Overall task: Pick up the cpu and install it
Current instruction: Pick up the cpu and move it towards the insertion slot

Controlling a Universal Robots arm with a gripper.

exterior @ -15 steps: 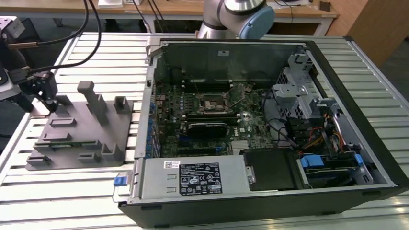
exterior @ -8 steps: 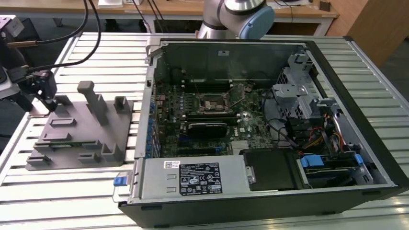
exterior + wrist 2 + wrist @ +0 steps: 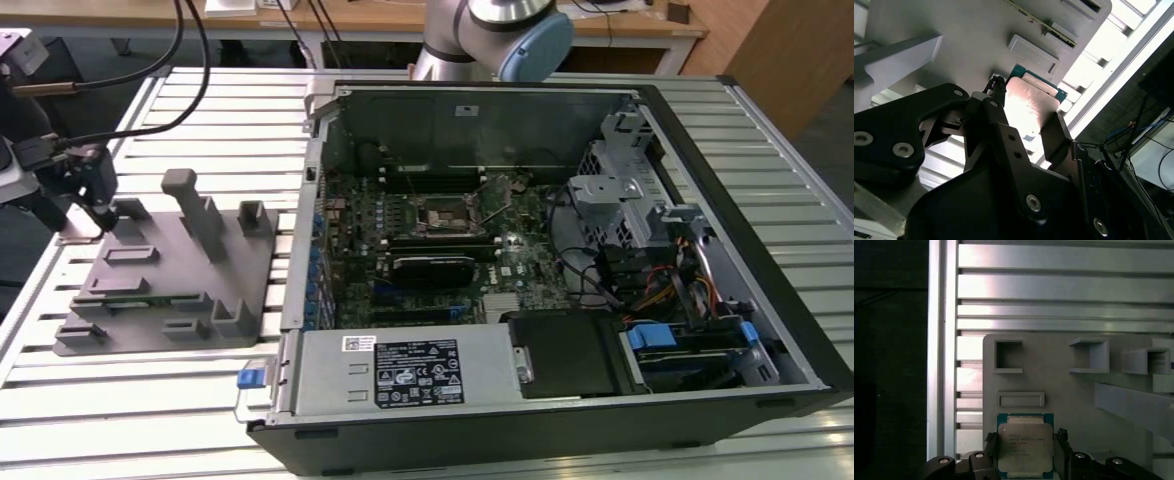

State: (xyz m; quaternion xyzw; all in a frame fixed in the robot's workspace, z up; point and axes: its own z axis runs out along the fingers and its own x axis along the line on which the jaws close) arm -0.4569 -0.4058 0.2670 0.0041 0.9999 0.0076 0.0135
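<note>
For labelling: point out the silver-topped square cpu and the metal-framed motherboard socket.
Silver-topped square cpu (image 3: 1024,447): first wrist view, middle of metal lid.
Metal-framed motherboard socket (image 3: 442,214): exterior view, socket's centre.

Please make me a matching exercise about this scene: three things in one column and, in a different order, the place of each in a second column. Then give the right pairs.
Things:
1. the cpu
2. the socket
3. the grey fixture

Places:
A. on the slatted table, to the exterior view's left of the case
B. on the motherboard, inside the open case
C. clasped in the gripper

Pairs: 1-C, 2-B, 3-A.
</note>
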